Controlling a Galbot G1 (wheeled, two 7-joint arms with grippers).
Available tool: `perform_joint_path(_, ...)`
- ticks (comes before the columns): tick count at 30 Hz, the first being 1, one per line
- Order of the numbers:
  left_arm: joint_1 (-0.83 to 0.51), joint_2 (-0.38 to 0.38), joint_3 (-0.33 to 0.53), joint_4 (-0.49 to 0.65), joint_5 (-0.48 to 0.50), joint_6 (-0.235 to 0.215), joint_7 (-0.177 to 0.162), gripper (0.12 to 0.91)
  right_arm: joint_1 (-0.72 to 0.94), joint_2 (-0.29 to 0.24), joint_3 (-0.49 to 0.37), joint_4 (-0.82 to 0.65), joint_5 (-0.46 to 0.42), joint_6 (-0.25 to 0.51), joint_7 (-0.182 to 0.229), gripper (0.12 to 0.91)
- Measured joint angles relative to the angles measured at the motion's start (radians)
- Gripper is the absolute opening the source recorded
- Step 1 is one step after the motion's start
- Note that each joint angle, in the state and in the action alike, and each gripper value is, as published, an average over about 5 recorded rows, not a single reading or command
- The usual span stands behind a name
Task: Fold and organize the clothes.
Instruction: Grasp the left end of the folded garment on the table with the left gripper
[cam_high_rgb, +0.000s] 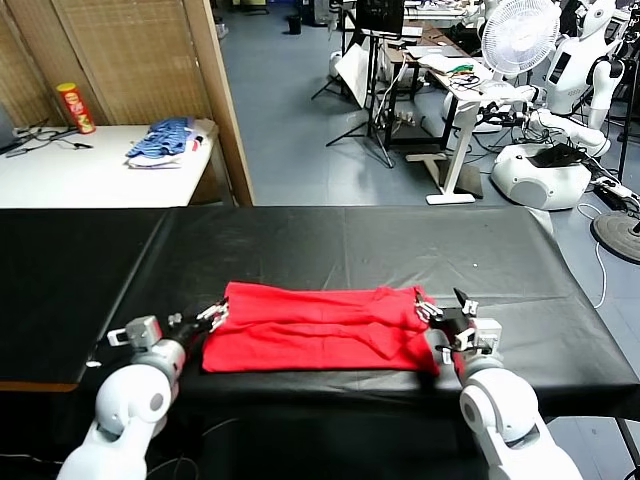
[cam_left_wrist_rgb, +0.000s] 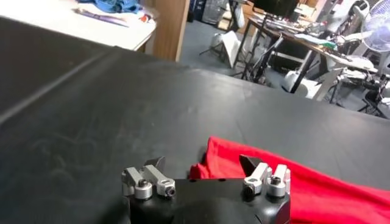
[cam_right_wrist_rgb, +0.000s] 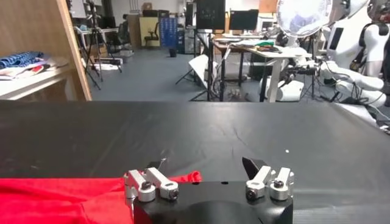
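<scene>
The clothes are one red T-shirt (cam_high_rgb: 315, 328), folded into a long flat strip across the near middle of the black table (cam_high_rgb: 400, 250). My left gripper (cam_high_rgb: 212, 316) is at the strip's left end, open and holding nothing. In the left wrist view the shirt's corner (cam_left_wrist_rgb: 210, 167) lies on the table between the spread fingers of the left gripper (cam_left_wrist_rgb: 203, 164). My right gripper (cam_high_rgb: 447, 310) is at the strip's right end, also open. In the right wrist view a red shirt edge (cam_right_wrist_rgb: 183, 178) reaches into the gap of the right gripper (cam_right_wrist_rgb: 203, 165), nearer one fingertip (cam_right_wrist_rgb: 155, 165).
A white side table (cam_high_rgb: 90, 175) at the back left carries a blue-and-white fabric pile (cam_high_rgb: 165, 140) and a red can (cam_high_rgb: 75, 108). A wooden partition (cam_high_rgb: 225, 110) stands beside it. Beyond the black table are desks, a fan (cam_high_rgb: 520, 35) and another robot (cam_high_rgb: 555, 160).
</scene>
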Motion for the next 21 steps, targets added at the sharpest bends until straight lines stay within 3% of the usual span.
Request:
perform_joint_path(6, 0.032, -0.024, 0.004, -0.001, 0.020, -0.012, 0.011, 0.798, -0.002, -0.003, 0.002, 0.003, 0.001, 0.000, -0.008, 0.798)
perform_joint_path(14, 0.047, -0.052, 0.018, 0.019, 0.068, -0.030, 0.059, 0.793, -0.002, -0.005, 0.005, 0.005, 0.001, -0.001, -0.009, 0.798)
perform_joint_path(17, 0.050, -0.055, 0.018, 0.025, 0.081, -0.038, 0.069, 0.714, -0.002, -0.004, 0.006, 0.004, -0.005, 0.000, -0.009, 0.798)
perform_joint_path(21, 0.056, -0.056, 0.020, 0.024, 0.115, -0.046, 0.089, 0.460, -0.001, -0.001, 0.006, -0.002, -0.028, 0.006, -0.010, 0.798)
